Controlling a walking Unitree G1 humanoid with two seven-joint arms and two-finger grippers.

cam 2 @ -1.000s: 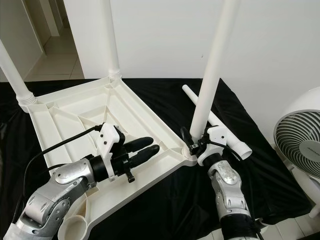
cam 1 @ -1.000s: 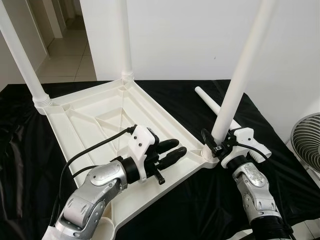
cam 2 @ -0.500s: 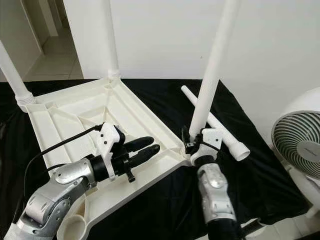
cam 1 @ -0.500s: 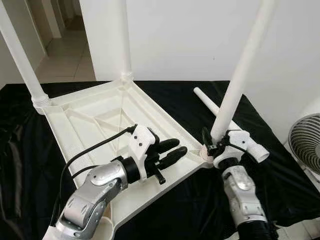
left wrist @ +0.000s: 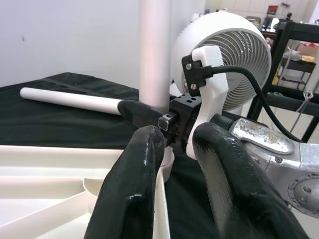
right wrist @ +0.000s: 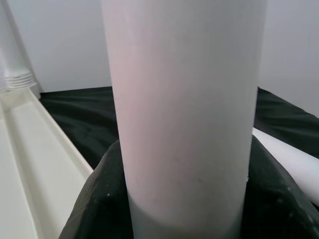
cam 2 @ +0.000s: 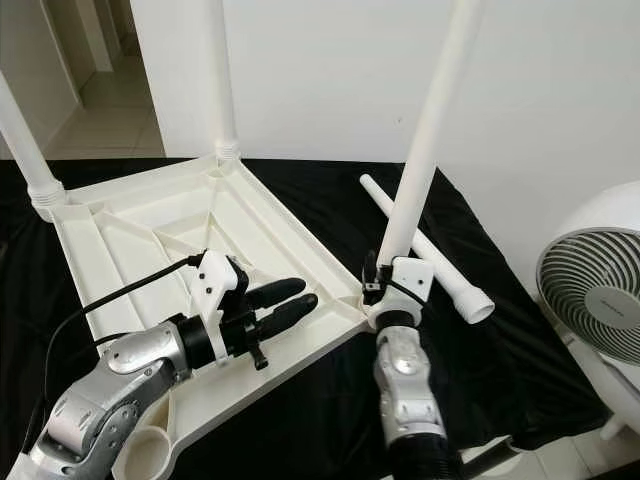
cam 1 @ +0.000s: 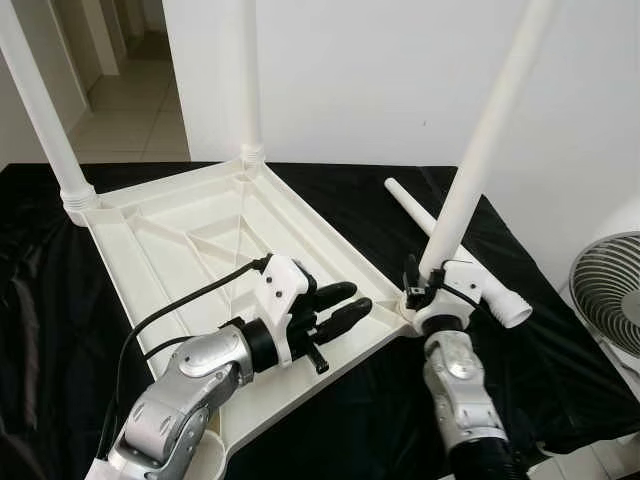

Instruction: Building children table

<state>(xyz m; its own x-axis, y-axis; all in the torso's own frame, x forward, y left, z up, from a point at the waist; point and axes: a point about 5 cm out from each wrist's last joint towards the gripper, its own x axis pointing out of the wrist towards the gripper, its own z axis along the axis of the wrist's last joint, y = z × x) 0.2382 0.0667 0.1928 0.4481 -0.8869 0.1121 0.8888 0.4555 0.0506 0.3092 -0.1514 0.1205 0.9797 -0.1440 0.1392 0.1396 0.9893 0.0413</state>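
I see a black cloth bearing the upturned white tabletop; a loose white leg lies beyond my right gripper.

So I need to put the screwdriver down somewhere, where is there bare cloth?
Bare black cloth lies behind the upturned tabletop, between it and the wall, and again at the front right, between the right tool and the fan. It is crowded around the loose leg and the left tool.

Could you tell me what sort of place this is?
Probably a room in a home: a tiled hallway beyond, a fan, and a black cloth under the upturned table.
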